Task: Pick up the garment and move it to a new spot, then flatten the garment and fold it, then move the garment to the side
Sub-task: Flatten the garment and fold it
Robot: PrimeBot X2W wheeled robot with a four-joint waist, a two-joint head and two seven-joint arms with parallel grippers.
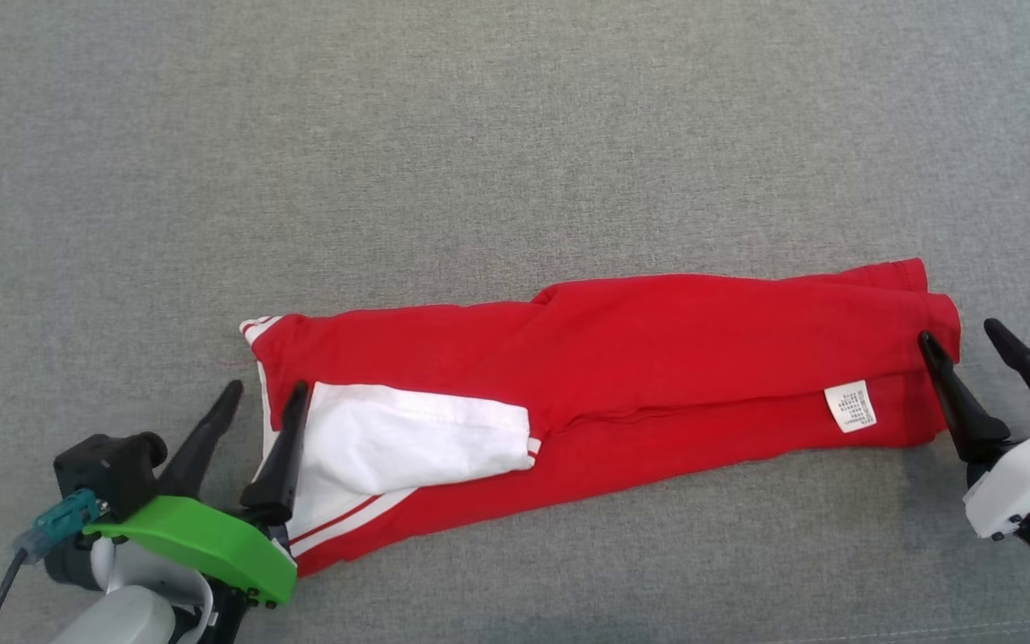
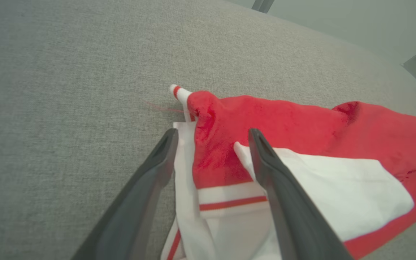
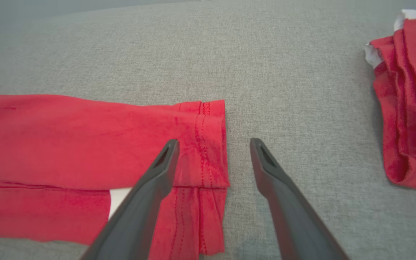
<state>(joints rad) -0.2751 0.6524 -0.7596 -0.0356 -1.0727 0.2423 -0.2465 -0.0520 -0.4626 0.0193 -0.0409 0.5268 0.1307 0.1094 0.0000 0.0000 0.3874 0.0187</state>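
**Surface** (image 1: 479, 134): grey woven cloth covering, plain, seen in all three views.

**Garment** (image 1: 658, 358): a red shirt with white sleeves, folded lengthwise, lying flat on the surface. It runs across the head view on a slight slant. The shoulder end is at the robot's left and nearer the robot; the bottom hem is at its right and farther up the picture. The shoulder end carries white and red stripes. A white sleeve is folded over the red cloth at the shoulder end. A small white care label (image 1: 849, 405) shows near the hem.

**Left pincer** (image 1: 266, 388): at the shoulder end of the garment, spread wide, gripping nothing. In the left wrist view one finger (image 2: 150, 180) sits over the bare surface just beside the white edge of the shirt. The other finger (image 2: 284, 195) sits over the white sleeve. The shoulder corner lies between them. Whether the tips touch the cloth cannot be told.

**Right pincer** (image 1: 958, 331): at the hem end, spread wide, gripping nothing. In the right wrist view one finger (image 3: 146, 195) lies over the stitched hem. The other finger (image 3: 284, 195) is over bare surface just past the hem edge.

**Second red cloth** (image 3: 406, 108): a bunched, folded red piece with a white edge, lying on the surface. It sits at the right side of the right wrist view, well apart from the shirt.
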